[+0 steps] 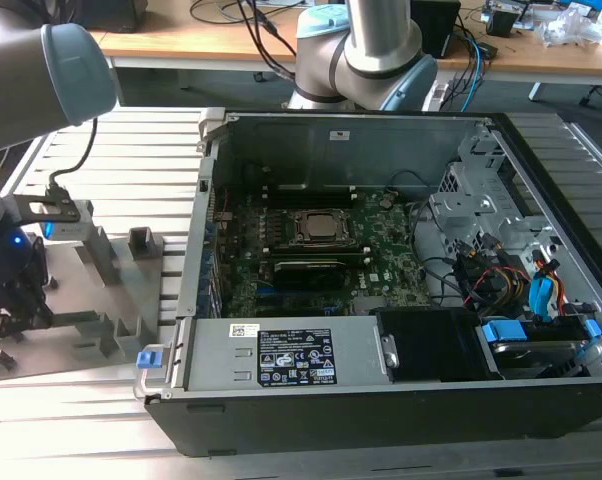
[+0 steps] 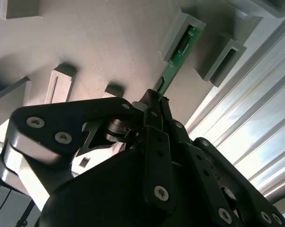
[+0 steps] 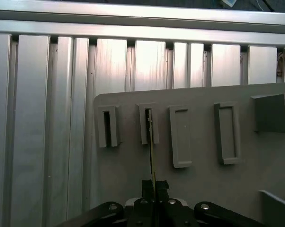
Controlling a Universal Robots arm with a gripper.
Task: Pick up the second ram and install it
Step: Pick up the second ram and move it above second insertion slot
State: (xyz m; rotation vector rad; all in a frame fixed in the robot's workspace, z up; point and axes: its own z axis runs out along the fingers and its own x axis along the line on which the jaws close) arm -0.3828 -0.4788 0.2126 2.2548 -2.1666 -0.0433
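The second ram [image 2: 177,64] is a narrow green stick. In the second wrist view its far end sits in a grey slot holder [image 2: 173,38] on the grey fixture plate [image 2: 109,42]. My gripper [image 2: 155,100] is shut on the stick's near end. In the first wrist view the ram [image 3: 151,142] shows edge-on, running from a slot holder [image 3: 143,124] to my gripper [image 3: 152,183]. In the exterior view my gripper [image 1: 9,312] hangs low over the fixture plate [image 1: 91,335] at the exterior view's left, away from the green motherboard [image 1: 381,255] inside the open computer case [image 1: 211,380].
Several other grey slot holders [image 3: 180,137] stand on the plate beside the ram's. Ribbed aluminium table profiles [image 3: 43,118] lie around the plate. Inside the case are the processor socket [image 1: 321,228], drive cages and cables [image 1: 501,270], and a power supply [image 1: 281,355].
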